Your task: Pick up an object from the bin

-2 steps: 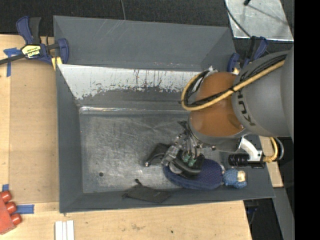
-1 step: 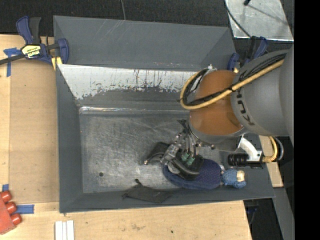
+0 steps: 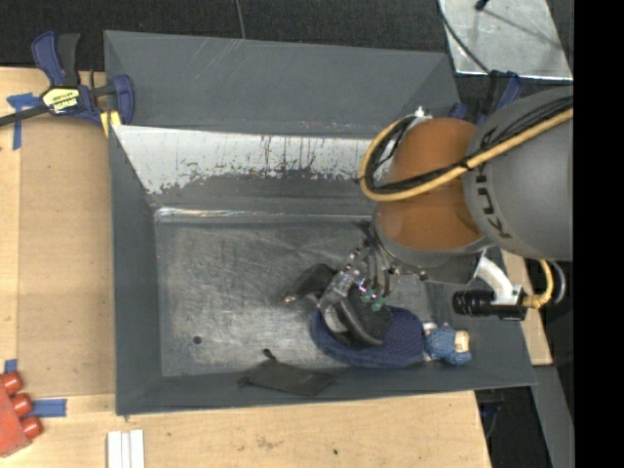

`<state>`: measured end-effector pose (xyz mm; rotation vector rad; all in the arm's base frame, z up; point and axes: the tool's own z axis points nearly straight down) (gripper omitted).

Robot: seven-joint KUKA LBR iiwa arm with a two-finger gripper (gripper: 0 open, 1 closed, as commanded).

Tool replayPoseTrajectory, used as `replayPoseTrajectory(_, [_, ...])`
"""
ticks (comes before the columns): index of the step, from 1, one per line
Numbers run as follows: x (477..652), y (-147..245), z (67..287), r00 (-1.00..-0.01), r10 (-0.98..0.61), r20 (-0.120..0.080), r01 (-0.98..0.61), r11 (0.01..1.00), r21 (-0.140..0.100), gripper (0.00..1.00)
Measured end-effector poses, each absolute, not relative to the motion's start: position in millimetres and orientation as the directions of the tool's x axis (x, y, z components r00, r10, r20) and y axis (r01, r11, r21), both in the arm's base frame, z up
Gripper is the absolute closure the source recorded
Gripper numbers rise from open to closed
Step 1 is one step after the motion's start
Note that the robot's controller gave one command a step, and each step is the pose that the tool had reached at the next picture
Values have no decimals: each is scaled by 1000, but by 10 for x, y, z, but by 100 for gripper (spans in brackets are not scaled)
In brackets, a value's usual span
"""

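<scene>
The grey metal bin (image 3: 136, 261) is lying broad under the camera, and the arm's orange cover (image 3: 429, 198) is leaning in from three o'clock. Down at its tip, the gripper (image 3: 353, 295) is hanging just right of the floor's centre. Whether the claw is spread or pressed together, I cannot tell from here. Right under it, toward five o'clock, a dark blue cloth (image 3: 395, 347) is lying bunched on the floor, and a black lump (image 3: 363, 328) is sitting on its ten o'clock edge, nearest the gripper. A flat dark scrap (image 3: 288, 380) is resting at the floor's six o'clock edge. A dark grey piece (image 3: 312, 281) is lying just beside the gripper at nine o'clock. A small blue plush toy (image 3: 447, 344) is touching the cloth's three o'clock side.
</scene>
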<state>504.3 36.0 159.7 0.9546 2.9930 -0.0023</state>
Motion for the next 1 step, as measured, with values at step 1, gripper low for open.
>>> replayPoseTrajectory(1, [5101, 300, 2500, -821, 571, -4, 570, 821, 2, 100])
